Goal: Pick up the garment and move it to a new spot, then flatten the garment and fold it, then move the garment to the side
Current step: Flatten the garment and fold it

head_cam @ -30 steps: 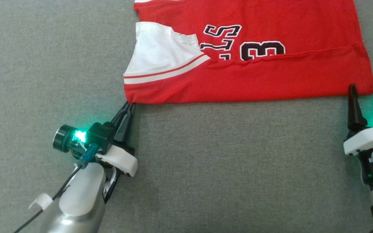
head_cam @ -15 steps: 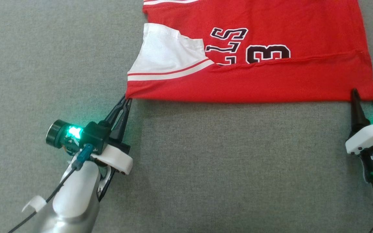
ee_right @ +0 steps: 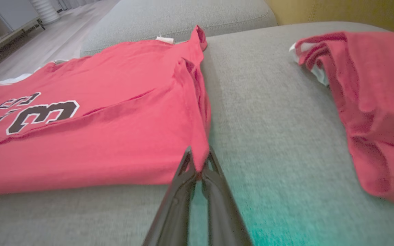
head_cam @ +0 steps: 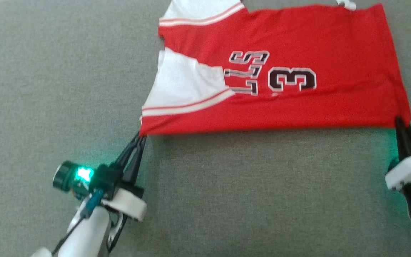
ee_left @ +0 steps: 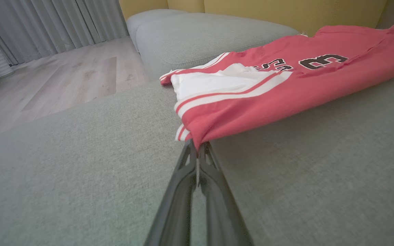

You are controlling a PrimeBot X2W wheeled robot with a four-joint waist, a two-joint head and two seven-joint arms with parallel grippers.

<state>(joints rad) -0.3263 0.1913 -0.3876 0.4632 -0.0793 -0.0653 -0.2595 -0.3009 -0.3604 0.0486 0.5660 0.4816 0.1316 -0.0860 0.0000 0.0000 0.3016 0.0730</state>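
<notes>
Red-and-white numbered fabric jersey (head_cam: 334,43) flat, apparently folded, on grey sofa cushion (head_cam: 227,196). Left gripper (head_cam: 140,138) pinches near-left corner, right gripper (head_cam: 401,123) near-right corner; bites shallow. Risk: uneven pull slips corner, fold opens; rightward drag snags crumpled second red garment (ee_right: 371,102).

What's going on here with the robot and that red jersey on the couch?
A two-armed robot is handling a red jersey spread on a grey couch cushion. Its left gripper is shut on the near corner by the white sleeve, and its right gripper is shut on the other near corner. The near edge looks slightly lifted; the rest lies flat. Another red garment lies bunched on the cushion in the right wrist view.
</notes>
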